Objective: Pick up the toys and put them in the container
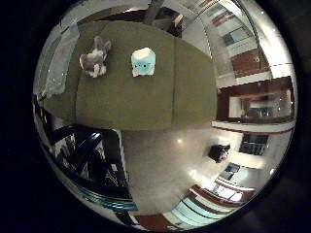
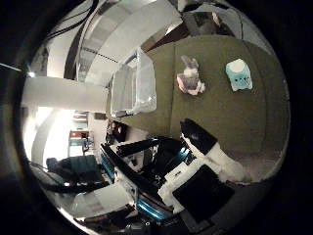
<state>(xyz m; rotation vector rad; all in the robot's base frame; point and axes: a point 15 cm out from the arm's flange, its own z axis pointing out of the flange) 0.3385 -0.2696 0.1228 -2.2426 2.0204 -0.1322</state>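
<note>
A clear plastic container (image 2: pixel 134 90) is seen at the edge of the olive-green table (image 2: pixel 220 117). A grey-white plush animal (image 2: pixel 190 78) and a pale blue block-shaped plush (image 2: pixel 239 75) lie apart on it. The white-black hand (image 2: pixel 205 147) hangs above, holding nothing; its finger posture cannot be told.

No text, label, number or sign can be read anywhere here.
</note>
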